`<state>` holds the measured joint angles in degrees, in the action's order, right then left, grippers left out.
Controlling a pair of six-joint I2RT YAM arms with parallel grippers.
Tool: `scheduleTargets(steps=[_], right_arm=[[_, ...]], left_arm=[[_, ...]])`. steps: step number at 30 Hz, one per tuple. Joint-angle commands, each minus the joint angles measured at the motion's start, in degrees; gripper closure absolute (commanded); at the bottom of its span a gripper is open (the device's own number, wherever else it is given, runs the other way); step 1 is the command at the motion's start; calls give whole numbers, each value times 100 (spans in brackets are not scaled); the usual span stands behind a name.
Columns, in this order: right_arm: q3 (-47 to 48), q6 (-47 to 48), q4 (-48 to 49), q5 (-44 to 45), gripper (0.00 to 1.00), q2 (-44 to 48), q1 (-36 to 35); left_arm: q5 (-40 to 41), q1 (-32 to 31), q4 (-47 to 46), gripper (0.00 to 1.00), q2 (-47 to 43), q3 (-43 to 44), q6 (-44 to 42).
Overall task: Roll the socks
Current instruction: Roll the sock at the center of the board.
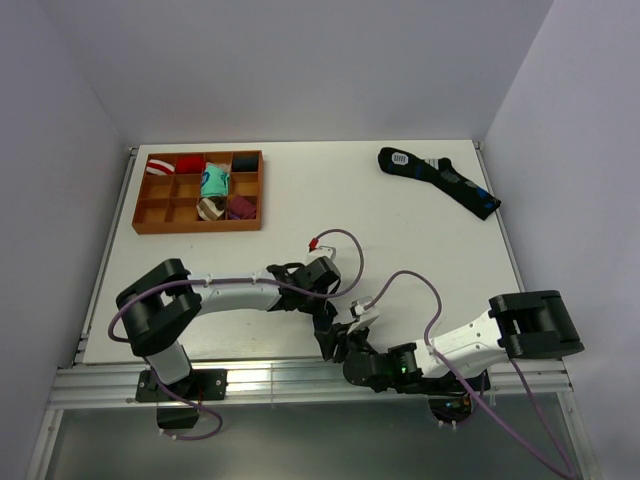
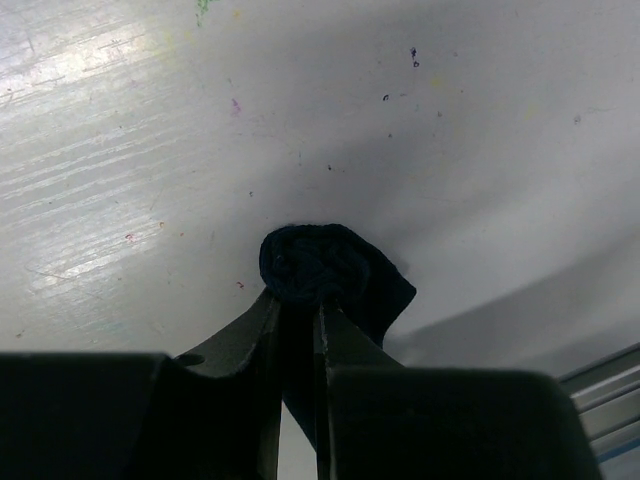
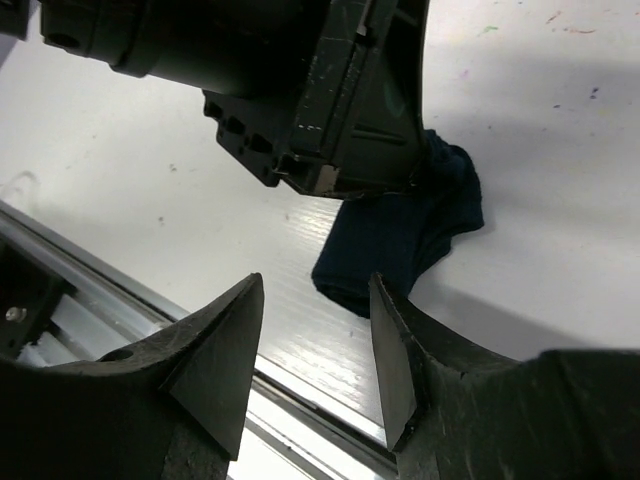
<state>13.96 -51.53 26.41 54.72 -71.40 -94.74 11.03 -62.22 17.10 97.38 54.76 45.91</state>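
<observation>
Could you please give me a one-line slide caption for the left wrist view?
Left gripper shut on the bunched dark navy socks, white table behind.

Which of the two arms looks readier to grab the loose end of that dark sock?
Probably the right. The right fingers stand open with the free end of the navy sock just ahead of them, while the left fingers are pinched shut on its bunched part.

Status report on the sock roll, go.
Left gripper shut on the socks, partly bunched. Right gripper open, facing their loose end. Left gripper crowds above; table rail close.
</observation>
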Motion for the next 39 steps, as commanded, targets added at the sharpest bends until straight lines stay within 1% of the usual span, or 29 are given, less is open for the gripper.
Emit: scheduleTargets(steps=[1,6,12,14,20,25,29,36,39], right_arm=[[63,90,-198,487,46,82,-45],[90,222,-207,531,44,-58,-10],[125,573,21,216,44,-138,183],[221,565,-161,188,44,-173,245],[371,609,-137,-92,44,-419,359],[555,512,-268,-259,43,-577,412],[705,346,-593,-435,43,-822,561],[670,-339,-962,-497,44,-1008,694],[652,-463,-1112,-488,44,-1017,694]], left_arm=[[-408,16,276,99,264,-53,-109],[-435,25,329,99,334,43,-126],[-426,25,355,99,360,61,-118],[-426,34,355,99,369,61,-117],[-426,34,355,99,369,61,-117],[-435,34,346,99,387,78,-109],[-435,34,355,99,387,96,-91],[-444,34,355,99,387,96,-82],[-452,34,329,99,404,96,-65]])
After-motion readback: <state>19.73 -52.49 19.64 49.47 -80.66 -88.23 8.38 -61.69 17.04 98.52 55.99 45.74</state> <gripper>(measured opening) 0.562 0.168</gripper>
